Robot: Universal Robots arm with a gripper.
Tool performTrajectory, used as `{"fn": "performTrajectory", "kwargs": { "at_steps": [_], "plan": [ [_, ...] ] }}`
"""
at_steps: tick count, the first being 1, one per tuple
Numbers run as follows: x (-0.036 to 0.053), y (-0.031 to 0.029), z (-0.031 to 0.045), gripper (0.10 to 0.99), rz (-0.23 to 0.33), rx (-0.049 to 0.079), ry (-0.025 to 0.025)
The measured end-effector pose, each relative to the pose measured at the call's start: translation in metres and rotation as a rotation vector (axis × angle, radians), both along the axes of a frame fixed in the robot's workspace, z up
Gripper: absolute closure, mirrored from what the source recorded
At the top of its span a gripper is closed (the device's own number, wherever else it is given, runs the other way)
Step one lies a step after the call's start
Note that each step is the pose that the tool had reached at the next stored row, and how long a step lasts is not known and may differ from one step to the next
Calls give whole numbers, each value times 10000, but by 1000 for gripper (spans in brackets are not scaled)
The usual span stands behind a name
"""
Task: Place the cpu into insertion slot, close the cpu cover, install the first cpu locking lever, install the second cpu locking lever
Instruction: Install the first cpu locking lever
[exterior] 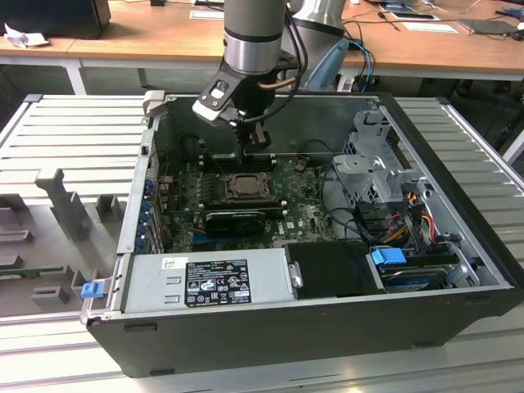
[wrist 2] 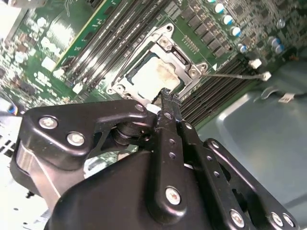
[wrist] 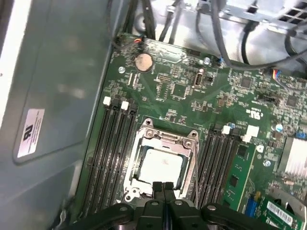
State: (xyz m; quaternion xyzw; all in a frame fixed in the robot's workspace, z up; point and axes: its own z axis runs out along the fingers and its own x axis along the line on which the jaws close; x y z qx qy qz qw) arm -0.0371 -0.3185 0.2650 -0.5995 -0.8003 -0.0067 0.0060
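One cpu (wrist: 160, 165) lies flat

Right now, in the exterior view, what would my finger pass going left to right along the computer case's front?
From the exterior view's left: small blue plastic clip → silver metal box with a black label → flat black square cover → bright blue plastic tab.

The open computer case (exterior: 286, 336) holds a grey power supply (exterior: 160, 282), a drive cage (exterior: 370, 168) and a coin battery (wrist: 143, 62).
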Motion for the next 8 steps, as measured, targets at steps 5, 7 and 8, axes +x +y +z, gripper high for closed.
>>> {"fn": "performTrajectory", "kwargs": {
  "at_steps": [5, 7, 8],
  "plan": [
    [0, 0, -4, 980, 1117, -13, 0],
    [1, 0, -6, 980, 1345, -37, 1],
    [0, 0, -7, 980, 1457, -54, 3]
  ]
}}
